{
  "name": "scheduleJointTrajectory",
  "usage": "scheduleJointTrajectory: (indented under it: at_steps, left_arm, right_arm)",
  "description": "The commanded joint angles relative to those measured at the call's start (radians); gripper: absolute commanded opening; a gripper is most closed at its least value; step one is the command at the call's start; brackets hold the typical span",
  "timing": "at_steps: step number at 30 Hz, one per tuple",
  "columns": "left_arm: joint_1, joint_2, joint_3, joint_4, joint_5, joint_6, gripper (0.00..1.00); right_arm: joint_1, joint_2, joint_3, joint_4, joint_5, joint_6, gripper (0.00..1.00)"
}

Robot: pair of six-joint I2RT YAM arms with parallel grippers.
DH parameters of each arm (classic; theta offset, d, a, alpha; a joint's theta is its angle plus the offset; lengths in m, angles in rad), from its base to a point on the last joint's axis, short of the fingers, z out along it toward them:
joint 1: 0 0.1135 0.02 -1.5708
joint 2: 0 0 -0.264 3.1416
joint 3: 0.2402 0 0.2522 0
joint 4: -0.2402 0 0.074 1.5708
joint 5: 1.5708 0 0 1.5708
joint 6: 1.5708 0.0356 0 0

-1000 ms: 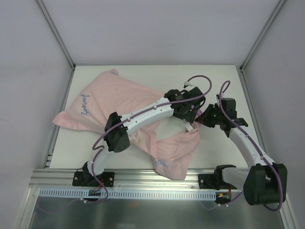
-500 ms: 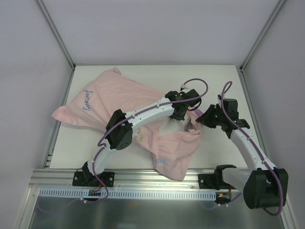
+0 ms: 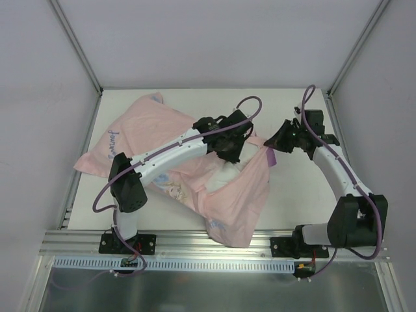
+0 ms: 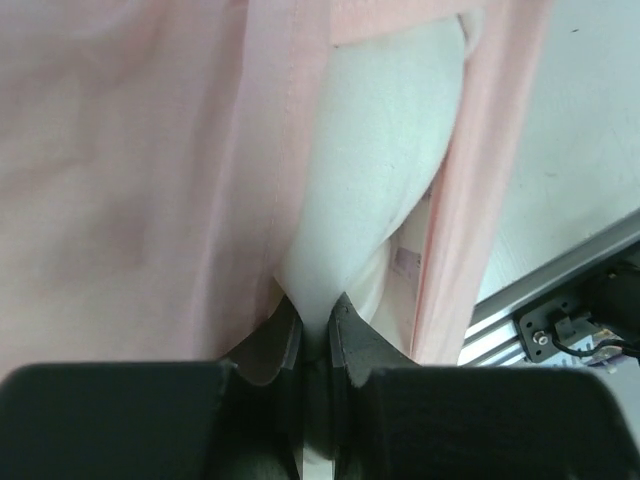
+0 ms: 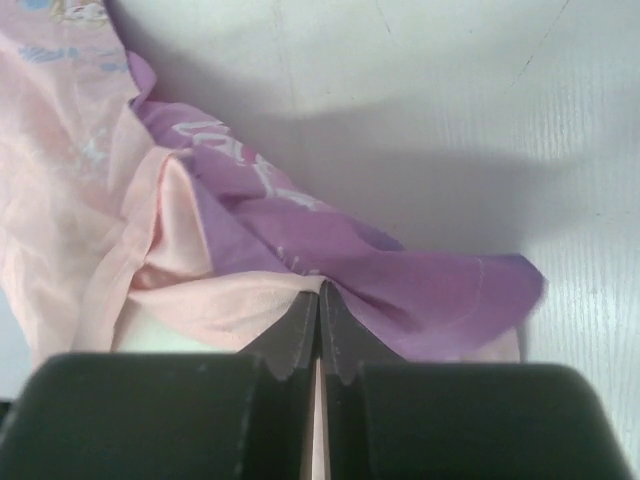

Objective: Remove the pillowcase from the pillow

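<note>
Purple lettering [image 3: 114, 142] on the pillowcase [image 3: 156, 129], too small and blurred for reading

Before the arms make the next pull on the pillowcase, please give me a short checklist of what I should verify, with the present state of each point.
1. The left gripper is shut on the pillow: ok, white fabric is pinched.
2. The right gripper is shut on the pillowcase hem: ok.
3. The left gripper holds only pillow, no pink cloth: cannot tell; pink cloth lies right beside the pinch.
4. The opening shows the pillow: ok, white is visible between the pink edges.
5. The pillow is out of the pillowcase: not ok, most of it is covered.
6. The two grippers are apart in the top view: ok.
</note>
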Motion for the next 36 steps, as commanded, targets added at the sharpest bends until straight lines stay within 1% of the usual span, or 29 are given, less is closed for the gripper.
scheduleJointTrajectory:
  at_steps: [1,3,4,10,13,15,17,18,20,21,22,23,24,25,26,27,28,29,30,31,32,33,34,35,36]
  left_arm:
    - [-0.019,-0.142,-0.050,-0.066,0.160,-0.004,0.00]
    - [-0.019,-0.184,-0.080,-0.044,0.166,-0.013,0.00]
    - [-0.019,-0.228,-0.105,-0.037,0.169,-0.015,0.00]
    - [-0.019,-0.383,-0.205,0.040,0.212,-0.026,0.00]
    - [-0.019,-0.409,-0.200,0.066,0.214,-0.035,0.00]
    - [-0.017,-0.411,-0.188,0.081,0.211,-0.044,0.00]
    - [-0.008,-0.394,-0.144,0.085,0.179,-0.070,0.00]
    - [0.001,-0.383,-0.125,0.085,0.163,-0.081,0.00]
    - [0.030,-0.343,-0.062,0.086,0.140,-0.121,0.00]
    - [0.073,-0.330,-0.044,0.086,0.137,-0.139,0.00]
    - [0.095,-0.299,-0.009,0.086,0.131,-0.154,0.00]
    - [0.118,-0.287,0.005,0.089,0.126,-0.193,0.00]
    - [0.165,-0.259,0.015,0.092,0.128,-0.213,0.00]
    - [0.188,-0.247,0.031,0.092,0.132,-0.251,0.00]
    - [0.211,-0.238,0.036,0.095,0.145,-0.271,0.00]
    - [0.230,-0.218,0.039,0.106,0.152,-0.283,0.00]
    - [0.251,-0.208,0.053,0.111,0.152,-0.294,0.00]
    - [0.256,-0.198,0.062,0.112,0.148,-0.296,0.00]
    - [0.259,-0.176,0.083,0.114,0.149,-0.297,0.00]
    - [0.262,-0.167,0.094,0.114,0.151,-0.296,0.00]
    - [0.263,-0.158,0.099,0.114,0.152,-0.296,0.00]
    - [0.263,-0.147,0.102,0.115,0.152,-0.300,0.00]
    - [0.265,-0.141,0.104,0.115,0.155,-0.306,0.00]
    - [0.265,-0.138,0.105,0.115,0.152,-0.311,0.00]
    - [0.267,-0.129,0.110,0.117,0.149,-0.316,0.00]
  right_arm:
    - [-0.054,0.113,0.084,0.075,0.064,-0.004,0.01]
    - [-0.061,0.164,0.111,0.081,0.064,0.001,0.01]
    - [-0.072,0.212,0.116,0.087,0.063,0.007,0.01]
    - [-0.077,0.331,0.119,0.122,0.018,0.010,0.01]
    - [-0.077,0.379,0.095,0.147,-0.014,0.013,0.01]
    - [-0.072,0.385,0.070,0.156,-0.023,0.010,0.01]
    - [-0.054,0.369,0.017,0.176,-0.040,0.016,0.01]
    - [-0.043,0.335,-0.009,0.183,-0.040,0.019,0.01]
    - [-0.011,0.283,-0.117,0.222,-0.042,0.042,0.01]
    - [-0.002,0.216,-0.157,0.237,-0.040,0.051,0.01]
    - [0.017,0.176,-0.242,0.258,-0.034,0.065,0.01]
    - [0.023,0.133,-0.284,0.266,-0.028,0.079,0.01]
    - [0.032,0.030,-0.322,0.265,-0.029,0.100,0.01]
    - [0.038,-0.034,-0.386,0.243,-0.031,0.105,0.01]
    - [0.047,-0.106,-0.413,0.225,-0.003,0.107,0.01]
    - [0.070,-0.181,-0.430,0.191,0.023,0.094,0.01]
    - [0.081,-0.322,-0.438,0.105,0.052,0.082,0.01]
    - [0.086,-0.384,-0.435,0.060,0.093,0.068,0.13]
    - [0.093,-0.439,-0.427,-0.023,0.103,0.055,0.27]
    - [0.095,-0.523,-0.416,-0.068,0.106,0.024,0.41]
    - [0.098,-0.558,-0.401,-0.105,0.103,0.007,0.52]
    - [0.112,-0.587,-0.366,-0.172,0.095,-0.004,0.68]
    - [0.118,-0.611,-0.346,-0.204,0.078,-0.022,0.74]
    - [0.130,-0.650,-0.309,-0.226,0.052,-0.022,0.83]
    - [0.168,-0.670,-0.297,-0.253,0.051,-0.016,0.86]
